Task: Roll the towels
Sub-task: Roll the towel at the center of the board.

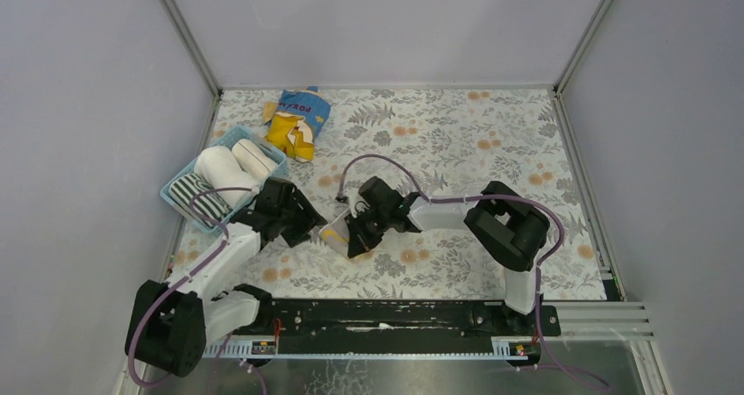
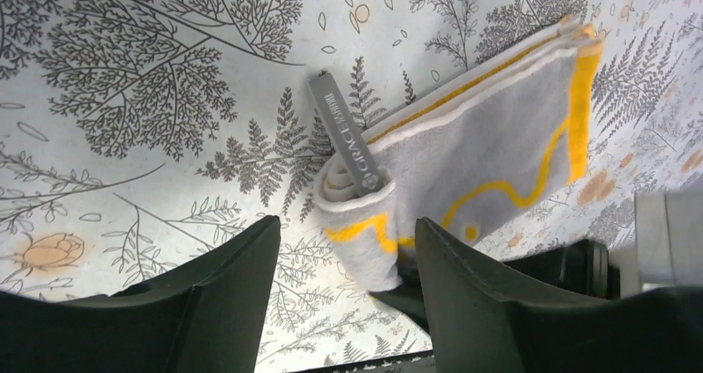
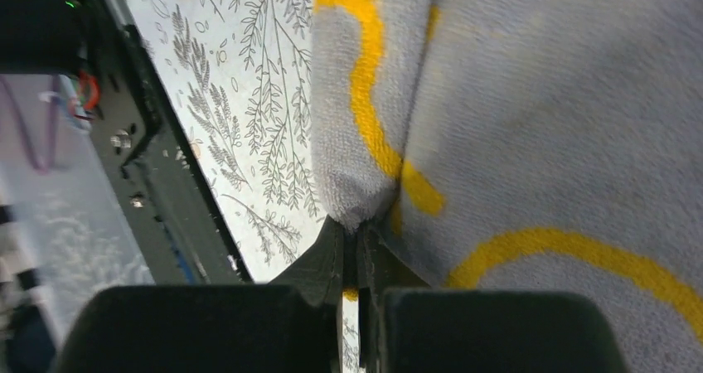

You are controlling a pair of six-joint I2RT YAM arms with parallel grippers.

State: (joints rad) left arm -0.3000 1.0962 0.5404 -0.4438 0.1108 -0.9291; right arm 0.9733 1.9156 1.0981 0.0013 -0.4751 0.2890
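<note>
A light grey towel with yellow marks (image 1: 336, 232) lies on the floral table between my two grippers, one end curled into a partial roll (image 2: 373, 224) with a grey label (image 2: 344, 133) sticking out. My right gripper (image 1: 354, 241) is shut on the rolled end's edge; the right wrist view (image 3: 356, 232) shows cloth (image 3: 539, 124) pinched between the closed fingers. My left gripper (image 1: 309, 226) is open and empty, its jaws (image 2: 346, 232) standing on either side of the rolled end without touching it. Two rolled cream-white towels (image 1: 219, 162) and a striped one (image 1: 197, 193) sit in the basket.
The light blue basket (image 1: 172, 193) stands at the table's left edge, close behind my left arm. A blue-and-yellow snack bag (image 1: 296, 118) lies at the back left. The black rail (image 1: 377, 316) runs along the near edge. Grey walls enclose three sides.
</note>
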